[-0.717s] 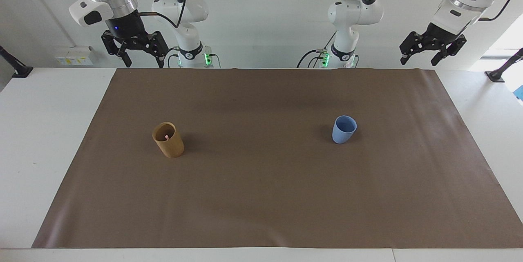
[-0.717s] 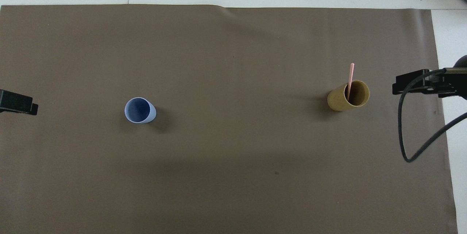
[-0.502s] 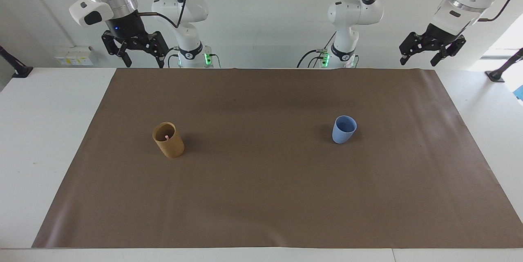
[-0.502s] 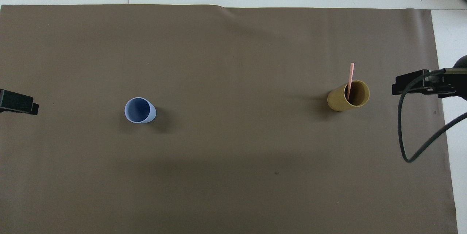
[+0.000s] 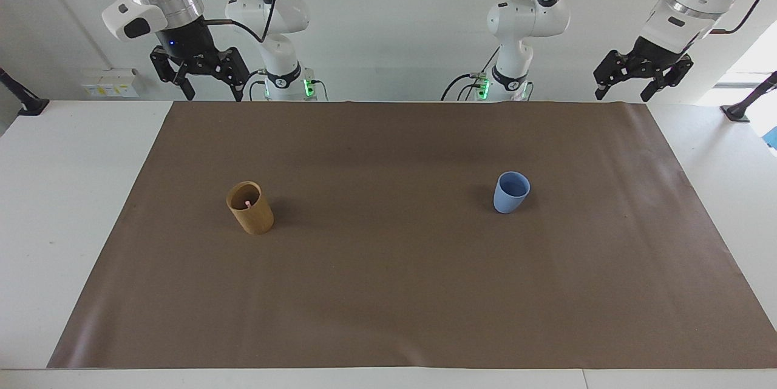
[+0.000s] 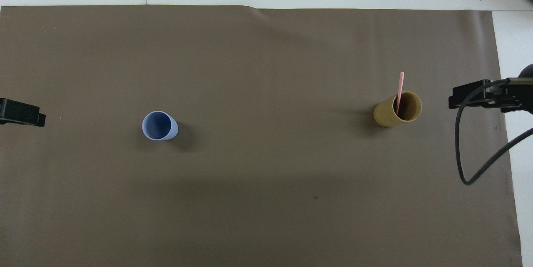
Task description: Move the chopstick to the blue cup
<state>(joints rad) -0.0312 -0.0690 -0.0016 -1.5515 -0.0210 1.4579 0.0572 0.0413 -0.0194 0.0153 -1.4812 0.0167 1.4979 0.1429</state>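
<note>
A thin pink chopstick (image 6: 400, 88) stands in a tan-brown cylindrical cup (image 6: 397, 109) toward the right arm's end of the mat; only its tip (image 5: 247, 202) shows inside the cup (image 5: 250, 210) in the facing view. The light-blue cup (image 5: 511, 192) stands upright and empty toward the left arm's end, and also shows in the overhead view (image 6: 159, 126). My right gripper (image 5: 210, 95) hangs open and empty, high over its end of the mat (image 6: 479, 96). My left gripper (image 5: 622, 94) hangs open and empty, high over the other end (image 6: 21, 113).
A brown mat (image 5: 388, 292) covers most of the white table (image 5: 67, 195). A black cable (image 6: 466, 163) loops down from the right arm. Both arm bases (image 5: 285, 82) stand at the table's edge.
Both grippers have barely moved while staying raised. The cups and the chopstick have not moved.
</note>
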